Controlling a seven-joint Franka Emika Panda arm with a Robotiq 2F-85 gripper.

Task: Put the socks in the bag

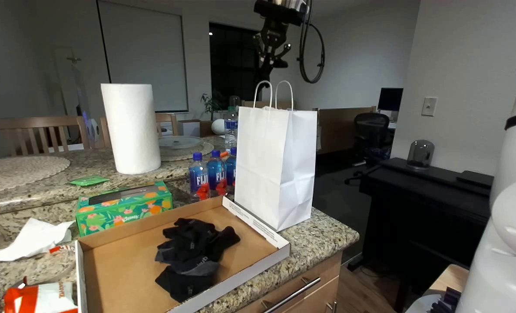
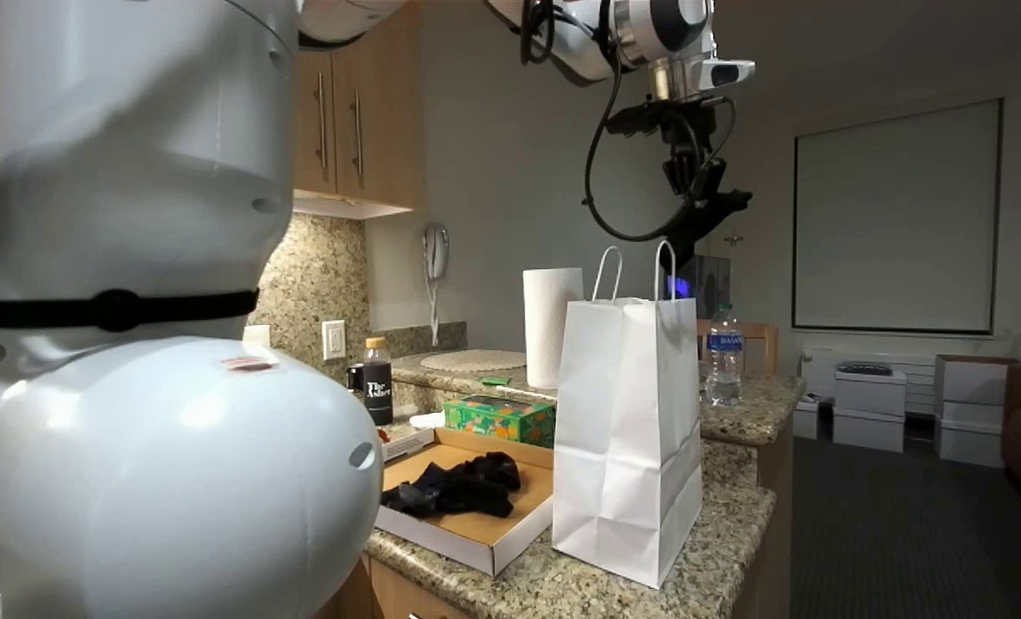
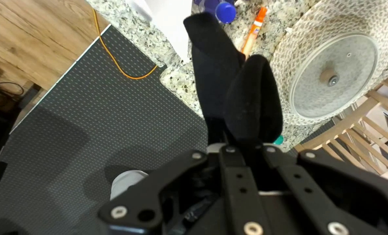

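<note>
My gripper (image 1: 270, 61) is shut on a black sock that dangles beneath it, close by the white handles of the bag in an exterior view. In the wrist view the held sock (image 3: 213, 75) spreads out in two flaps beyond the jaws, covering the fingertips. The white paper bag (image 1: 258, 169) stands upright on the counter, and its inside is hidden in both exterior views. From another side, gripper (image 2: 693, 176) and sock (image 2: 706, 219) appear above and behind the bag (image 2: 618, 430). The other socks (image 1: 193, 252) lie in a dark heap in a shallow cardboard box.
The cardboard box (image 1: 110, 269) sits against the bag's base. Several blue-capped water bottles (image 1: 198, 176) stand behind it, near a floral tissue box (image 1: 123, 208) and a tall paper towel roll (image 1: 132, 130). A glass lid (image 3: 334, 75) rests on a woven mat. The counter edge (image 2: 734, 550) runs close beside the bag.
</note>
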